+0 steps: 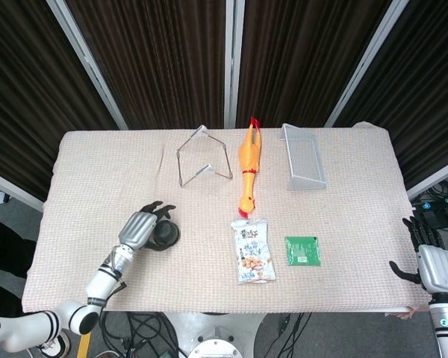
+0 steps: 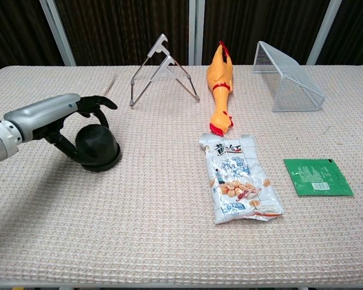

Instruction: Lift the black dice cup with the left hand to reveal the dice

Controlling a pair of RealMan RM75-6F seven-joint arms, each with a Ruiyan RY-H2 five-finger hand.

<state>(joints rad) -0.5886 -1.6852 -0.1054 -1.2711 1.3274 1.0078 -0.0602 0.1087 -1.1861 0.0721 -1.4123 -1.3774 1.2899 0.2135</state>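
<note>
The black dice cup point(image 2: 98, 148) stands mouth-down on the woven cloth at the front left, also seen in the head view point(image 1: 166, 236). My left hand point(image 2: 55, 115) reaches over it from the left, with the fingers point(image 2: 97, 102) spread and arched above its top and the thumb low beside its left flank. The fingers are not closed around the cup. No dice show. My right hand point(image 1: 431, 265) hangs off the table's right front corner, fingers apart and holding nothing.
A snack bag point(image 2: 239, 177) and a green packet point(image 2: 317, 176) lie to the right of the cup. Further back are a metal triangular stand point(image 2: 160, 72), a rubber chicken point(image 2: 220, 84) and a wire basket point(image 2: 290, 84).
</note>
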